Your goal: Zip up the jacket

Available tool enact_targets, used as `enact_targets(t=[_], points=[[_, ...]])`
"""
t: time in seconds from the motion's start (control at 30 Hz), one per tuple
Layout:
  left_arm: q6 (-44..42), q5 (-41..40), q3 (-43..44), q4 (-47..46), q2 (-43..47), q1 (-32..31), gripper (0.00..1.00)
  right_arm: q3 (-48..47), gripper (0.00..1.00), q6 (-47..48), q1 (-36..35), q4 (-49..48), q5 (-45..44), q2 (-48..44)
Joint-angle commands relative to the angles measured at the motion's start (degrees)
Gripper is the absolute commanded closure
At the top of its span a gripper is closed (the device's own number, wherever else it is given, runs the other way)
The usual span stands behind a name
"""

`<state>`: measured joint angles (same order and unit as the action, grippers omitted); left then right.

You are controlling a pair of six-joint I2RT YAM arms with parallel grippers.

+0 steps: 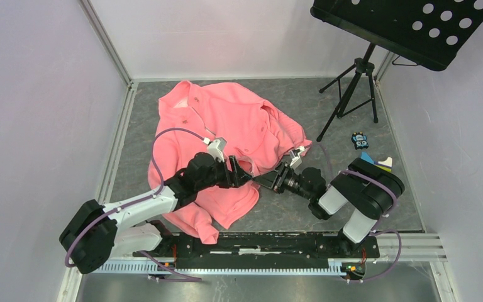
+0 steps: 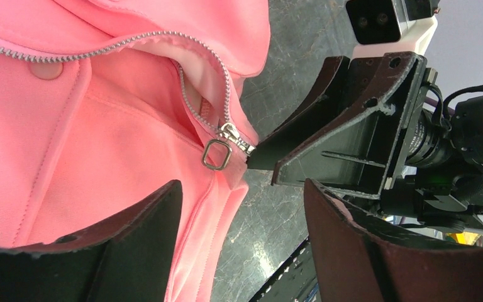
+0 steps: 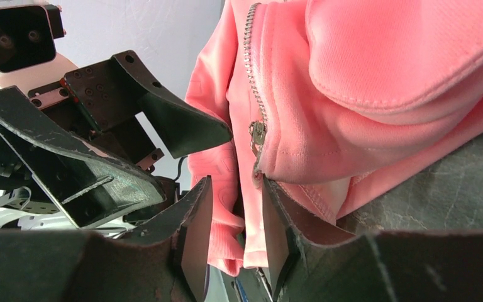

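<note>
On the worktop the soft jacket lies crumpled; your right hand seems to pinch its hem below the slider, and your left hand is spread. Grip the small ring pull.

The desk is a grey, marbled slab. The jacket lies crumpled across its left and middle, collar toward the far edge. A black music stand plants its tripod at far right; nearby lie a small dark-blue object and a partly hidden blue, yellow and white item.
</note>
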<state>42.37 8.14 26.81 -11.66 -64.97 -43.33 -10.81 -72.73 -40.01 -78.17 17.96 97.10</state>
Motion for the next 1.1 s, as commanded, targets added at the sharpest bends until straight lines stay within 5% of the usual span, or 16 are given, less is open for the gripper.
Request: enact_targets(t=[0.0, 0.23, 0.53, 0.83, 1.07], points=[[-0.1, 1.1, -0.3, -1.7, 1.2, 0.5, 0.27, -1.6, 0.61, -0.5, 0.3, -0.4, -2.3, 0.9], [-0.2, 1.2, -0.5, -1.8, 1.7, 0.8, 0.28, 1.0, 0.51, -2.9, 0.4, 3.3, -5.6, -0.5], [0.4, 2.4, -0.9, -2.1, 2.3, 1.0, 0.29, 1.7, 0.54, -12.1, 0.5, -6.8, -5.2, 5.9], [0.0, 2.0, -1.0, -1.3, 2.8, 1.0, 0.29, 2.8, 0.49, -11.1, 1.9, -7.8, -4.7, 7.0], [-0.1, 2.7, -0.4, -1.2, 2.4, 1.0, 0.29, -0.2, 0.54, -10.1, 2.2, -8.5, -2.5, 8.8]])
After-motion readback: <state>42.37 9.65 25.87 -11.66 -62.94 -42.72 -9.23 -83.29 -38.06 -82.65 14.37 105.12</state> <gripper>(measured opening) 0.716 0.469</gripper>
